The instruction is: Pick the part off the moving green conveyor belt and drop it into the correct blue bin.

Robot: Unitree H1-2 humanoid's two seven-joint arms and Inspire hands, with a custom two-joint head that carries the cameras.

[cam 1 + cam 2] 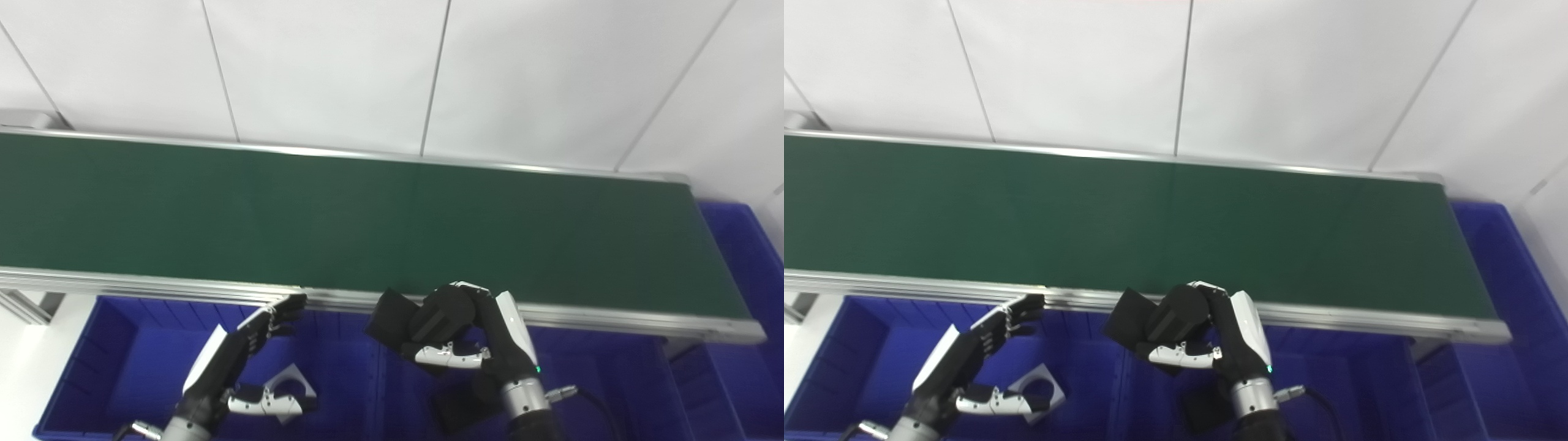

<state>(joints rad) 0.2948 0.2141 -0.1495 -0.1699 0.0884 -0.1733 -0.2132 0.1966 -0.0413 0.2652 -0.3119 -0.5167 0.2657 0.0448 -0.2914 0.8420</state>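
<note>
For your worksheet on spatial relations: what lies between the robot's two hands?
Only blue bin interior separates the left hand from the right hand and its black part, in both eye views.

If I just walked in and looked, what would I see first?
Probably the long green conveyor belt, stretching across the whole picture with nothing riding on it. Just below its near rail, the right hand holds a flat black part over the blue bins. The left hand waits open above the left bin, where a white part with a round hole lies.

White panelled wall behind, thin dark seams between panels, pale floor at lower left
</note>
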